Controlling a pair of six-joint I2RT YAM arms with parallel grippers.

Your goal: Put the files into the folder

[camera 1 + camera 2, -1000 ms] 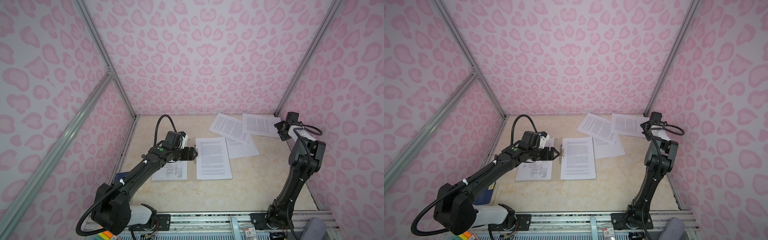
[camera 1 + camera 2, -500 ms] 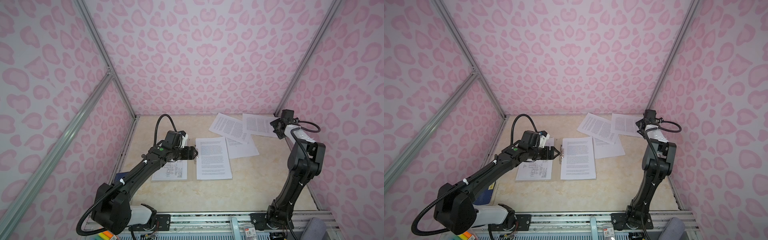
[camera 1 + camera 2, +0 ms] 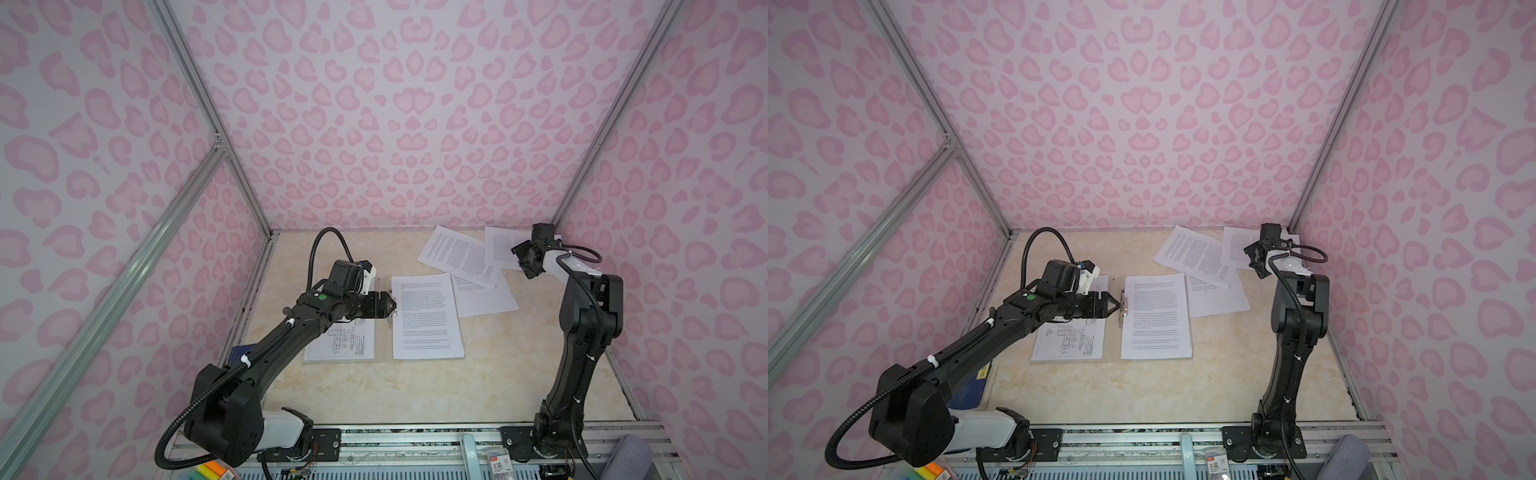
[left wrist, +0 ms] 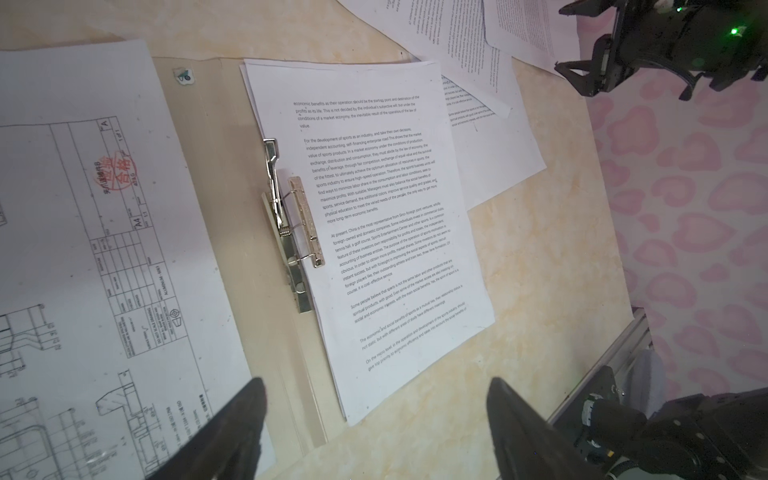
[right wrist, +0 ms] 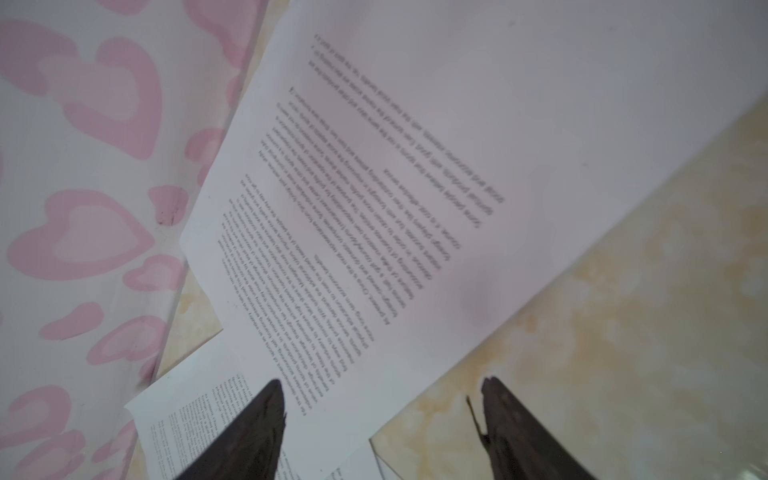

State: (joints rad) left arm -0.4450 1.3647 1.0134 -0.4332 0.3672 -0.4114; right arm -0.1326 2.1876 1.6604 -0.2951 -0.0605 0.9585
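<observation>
The left gripper hovered with its jaws wide and nothing between them, high over the middle of the table and well above the spine of the folder. The folder lay open and flat. On the leaf towards the table's left edge rested the sheet of line drawings. On the other leaf lay a printed text sheet, apparently with more paper beneath it, judging by the doubled edges in the left wrist view. The metal clip stood along the spine, its bar lying over the text sheet's inner edge. Whether it pressed the paper down could not be told.

Farther back, three files remained outside the folder. A mostly blank sheet lay just beyond the filled leaf, with a tilted text sheet overlapping it. A third text sheet sat in the far right corner of the table, against the wall. The right gripper hung over that last sheet, fingers apart and empty; its wrist view showed the page's near edge between them.

The step in hand looked like fetching the next loose file, with the left arm waiting at the clip. The paper lay flat, so the right gripper would probably need to come down at the sheet's edge and lift or drag it free without creasing it. It would then have to carry it to the right-hand leaf and square it under the clip bar.
</observation>
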